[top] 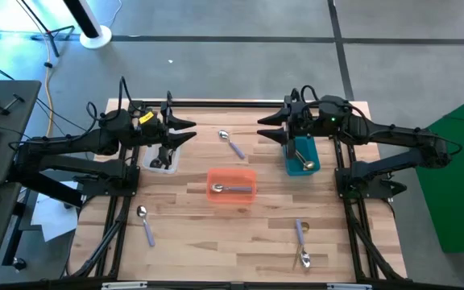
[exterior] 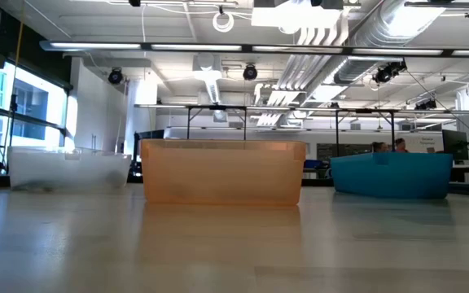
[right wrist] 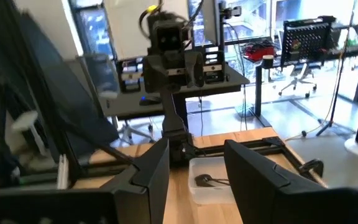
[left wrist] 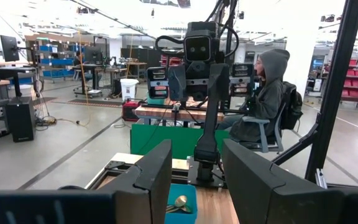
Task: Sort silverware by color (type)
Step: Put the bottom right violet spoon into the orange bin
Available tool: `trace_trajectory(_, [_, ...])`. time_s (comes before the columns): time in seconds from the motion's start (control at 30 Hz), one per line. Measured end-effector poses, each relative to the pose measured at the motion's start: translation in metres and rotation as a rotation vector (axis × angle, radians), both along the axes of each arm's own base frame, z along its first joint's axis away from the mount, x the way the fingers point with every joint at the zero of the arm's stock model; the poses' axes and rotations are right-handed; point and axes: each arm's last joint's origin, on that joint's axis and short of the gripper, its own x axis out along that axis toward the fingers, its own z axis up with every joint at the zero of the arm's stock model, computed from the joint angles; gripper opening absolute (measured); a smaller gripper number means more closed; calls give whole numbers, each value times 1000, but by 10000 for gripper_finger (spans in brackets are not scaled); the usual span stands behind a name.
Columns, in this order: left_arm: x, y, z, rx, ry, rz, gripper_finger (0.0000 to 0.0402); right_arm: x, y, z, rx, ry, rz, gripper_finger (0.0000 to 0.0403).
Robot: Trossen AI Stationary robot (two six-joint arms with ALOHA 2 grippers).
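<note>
Table [top: 240, 242]: pale butcher-block planks, matte, black frame rails along both sides.

Left claw [top: 190, 131] raised above the clear bin [top: 161, 161], fingers parted, nothing between them. Right claw [top: 264, 131] raised above the teal bin [top: 302, 155], fingers likewise apart and empty. The two tips face each other across an open gap at the far end of the table.

Clear bin: frosted plastic, rectangular; the right wrist view shows a glossy black spoon [right wrist: 209, 180] lying inside. Teal bin: opaque; gold spoons [left wrist: 179, 203] glimpsed inside in the left wrist view, count unreadable. Orange bin [top: 232, 184]: translucent, centred between and nearer than both claws, holding one lavender-handled spoon [top: 230, 188].

Loose lavender-handled spoons, silver bowls: one [top: 231, 143] just below the gap between the claws; one [top: 145, 223] well nearer than the left claw, by the left rail; one [top: 302, 243] near the front edge, on the right claw's side, with a gold spoon lying crossed against it.

Low view: only bin walls visible, contents hidden; claws out of frame. Much bare plank around the orange bin.
</note>
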Motion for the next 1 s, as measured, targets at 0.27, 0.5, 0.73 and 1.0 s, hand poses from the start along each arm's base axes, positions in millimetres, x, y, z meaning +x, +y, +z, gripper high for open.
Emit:
trace_trajectory(0.27, [0, 0, 0, -1, 0, 0, 131, 0, 5, -8, 394, 83, 1, 140])
trace_trajectory(0.5, [0, 0, 0, -2, 0, 0, 131, -10, 37, -46, 651, 520, -27, 140])
trace_trajectory(0.73, [0, 0, 0, -1, 0, 0, 131, -20, 81, -74, 811, 833, -171, 140])
trace_trajectory(1.0, [0, 0, 0, -1, 1, 0, 131, -11, 129, -106, 961, 1081, -250, 140])
